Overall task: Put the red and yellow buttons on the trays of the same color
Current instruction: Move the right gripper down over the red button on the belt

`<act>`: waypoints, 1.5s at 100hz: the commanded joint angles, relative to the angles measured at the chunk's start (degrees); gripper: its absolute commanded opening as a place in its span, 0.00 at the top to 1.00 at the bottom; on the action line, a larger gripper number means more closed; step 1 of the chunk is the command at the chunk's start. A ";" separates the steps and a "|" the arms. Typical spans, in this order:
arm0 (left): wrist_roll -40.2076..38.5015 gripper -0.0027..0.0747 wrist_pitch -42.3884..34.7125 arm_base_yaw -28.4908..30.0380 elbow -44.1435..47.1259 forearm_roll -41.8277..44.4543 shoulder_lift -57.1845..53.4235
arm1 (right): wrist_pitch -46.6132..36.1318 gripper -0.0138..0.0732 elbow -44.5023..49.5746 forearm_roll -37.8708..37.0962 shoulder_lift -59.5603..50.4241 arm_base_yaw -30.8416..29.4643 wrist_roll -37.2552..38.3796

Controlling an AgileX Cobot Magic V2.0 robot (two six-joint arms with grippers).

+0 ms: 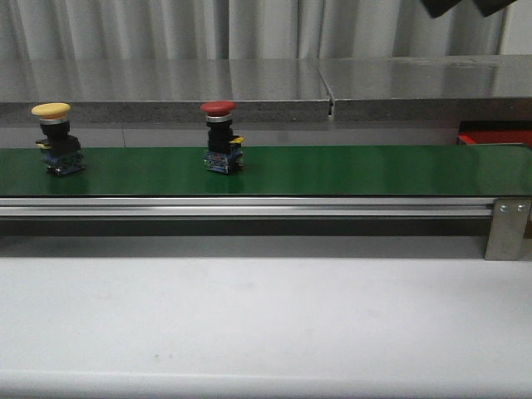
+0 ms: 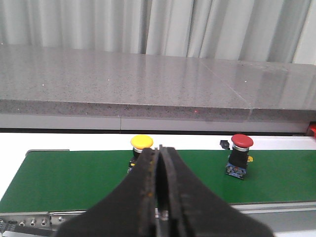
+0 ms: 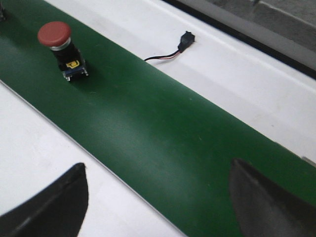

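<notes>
Nothing placed yet: yellow button (image 1: 51,110) at nine o'clock and red button (image 1: 218,108) sit on the green belt (image 1: 349,170); left gripper (image 2: 160,197) pressed together, right gripper (image 3: 158,197) spread

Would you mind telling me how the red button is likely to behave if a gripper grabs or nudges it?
The red button stands upright on the green belt, with a wide cap over a narrower body, so a push up high would probably tip it. It looks rigid, likely plastic. The domed cap may slip; gripping the body seems safer.
</notes>
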 commanded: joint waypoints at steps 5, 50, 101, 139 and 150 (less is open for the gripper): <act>-0.16 0.99 -4.46 -0.35 -1.50 -0.78 0.39 | -0.77 0.17 -7.38 -1.38 4.93 4.40 -0.81; -0.16 0.99 -4.46 -0.35 -1.50 -0.78 0.39 | 0.48 0.17 -21.00 -1.76 19.18 13.26 -0.71; -0.16 0.99 -4.46 -0.35 -1.50 -0.78 0.39 | -1.73 0.17 -21.11 -5.37 20.56 13.30 -0.71; -0.16 0.99 -4.46 -0.35 -1.50 -0.78 0.39 | -2.21 0.17 -21.00 -6.36 20.56 13.30 -0.71; -0.16 0.99 -4.46 -0.35 -1.50 -0.78 0.39 | -2.22 0.17 -21.00 -7.28 20.56 13.19 -0.71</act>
